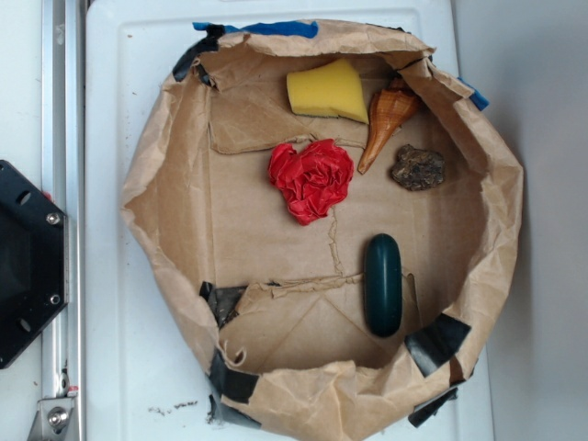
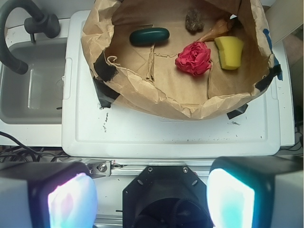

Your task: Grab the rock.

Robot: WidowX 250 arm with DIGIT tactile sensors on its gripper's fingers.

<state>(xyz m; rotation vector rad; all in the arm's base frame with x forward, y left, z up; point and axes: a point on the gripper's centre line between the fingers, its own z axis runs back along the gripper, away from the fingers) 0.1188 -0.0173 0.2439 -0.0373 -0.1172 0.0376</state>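
The rock [image 1: 418, 168] is a small lumpy brown-grey stone lying on the paper floor at the right of the brown paper enclosure [image 1: 147, 184]. In the wrist view the rock [image 2: 194, 21] sits at the far top of the enclosure. My gripper [image 2: 149, 197] is open, its two glowing pads [image 2: 71, 202] wide apart with nothing between them. It hangs over the robot's black base, well back from the enclosure and far from the rock. The gripper does not show in the exterior view.
Inside the enclosure lie a yellow sponge wedge [image 1: 326, 90], a tan spiral seashell [image 1: 386, 118] just left of the rock, a crumpled red cloth [image 1: 310, 177] and a dark green oval object [image 1: 383, 283]. A sink [image 2: 28, 80] with a black faucet [image 2: 23, 28] lies left.
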